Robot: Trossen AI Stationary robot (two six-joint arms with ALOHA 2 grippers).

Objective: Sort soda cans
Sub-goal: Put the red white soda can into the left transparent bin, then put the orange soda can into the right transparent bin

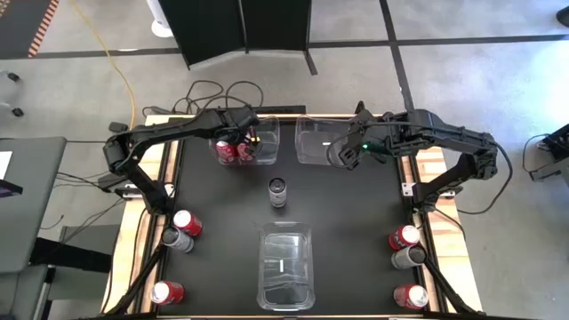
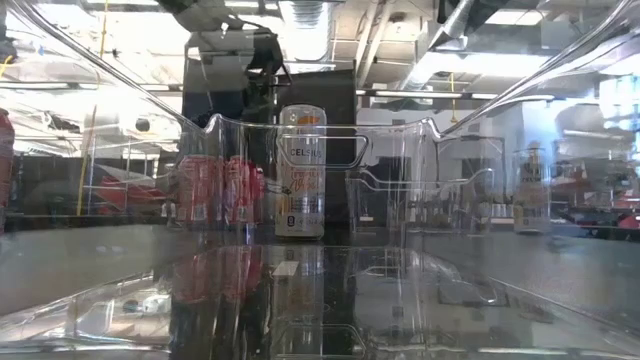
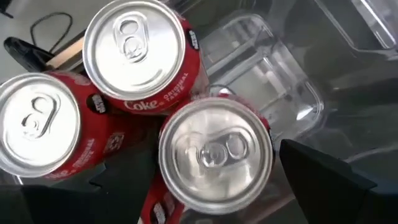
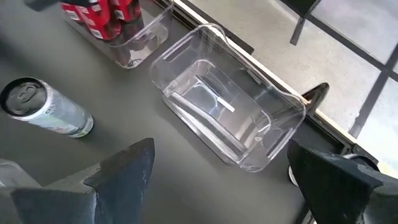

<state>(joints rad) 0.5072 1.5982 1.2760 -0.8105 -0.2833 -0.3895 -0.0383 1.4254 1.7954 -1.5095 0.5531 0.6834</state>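
Note:
Three red soda cans [image 3: 130, 56] stand or hang inside the far-left clear bin [image 1: 264, 133]. My left gripper [image 3: 214, 168] is above this bin, opening around the nearest red can [image 3: 214, 155]. A grey can [image 1: 278, 191] stands upright at the table's middle, also the grey can [image 2: 300, 170] in the low view. My right gripper [image 4: 221, 168] hovers open beside the empty far-right bin [image 1: 316, 142], touching nothing. Loose cans stand at the left edge [image 1: 187, 222] and the right edge [image 1: 404, 237]. My left gripper comes from above, pointing down, with one finger [image 3: 323, 180] on each side of the red can's upper wall [image 3: 264, 134], the can being released between them. The can is upright inside the bin. Whether its base rests on the bin floor is hidden.
A third clear bin [image 1: 286, 267] sits empty at the near middle and fills the low view. Three cans, two red and one grey [image 1: 173, 238], are grouped near-left; three more, with a grey one [image 1: 409, 258], near-right. Cables lie beyond the far edge.

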